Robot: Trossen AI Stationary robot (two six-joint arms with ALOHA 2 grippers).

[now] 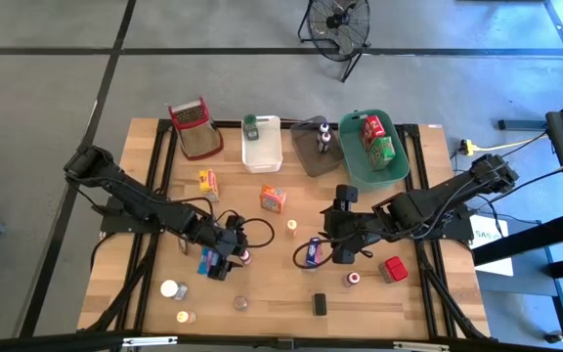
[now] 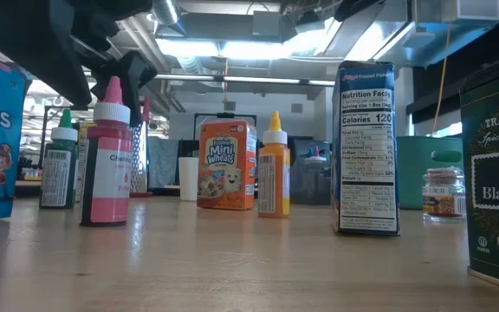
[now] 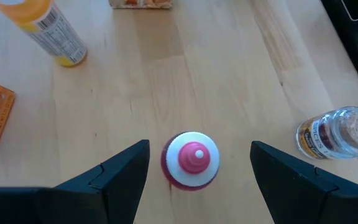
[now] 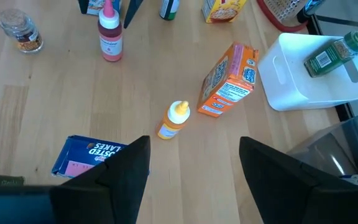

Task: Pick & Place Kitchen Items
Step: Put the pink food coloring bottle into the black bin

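A pink bottle (image 3: 191, 160) with a white cap stands upright on the wooden table (image 3: 216, 74). My left gripper (image 3: 199, 149) is open, one finger on either side of the bottle and both clear of it; the high view shows the gripper (image 1: 231, 252) beside the bottle (image 1: 245, 256). My right gripper (image 4: 194, 143) hangs open above the table's middle (image 1: 334, 246), holding nothing. Below it a blue cereal box (image 4: 89, 155) stands upright. A small yellow bottle (image 4: 174, 119) and an orange box (image 4: 229, 79) stand farther off.
Along the far edge stand a red-rimmed wire basket (image 1: 194, 127), a white bin (image 1: 262, 145) holding a green spice bottle, a grey bin (image 1: 313, 147) and a green bin (image 1: 371, 149). A clear jar (image 3: 337, 134) stands close to the pink bottle. A red box (image 1: 393, 269) sits near the right.
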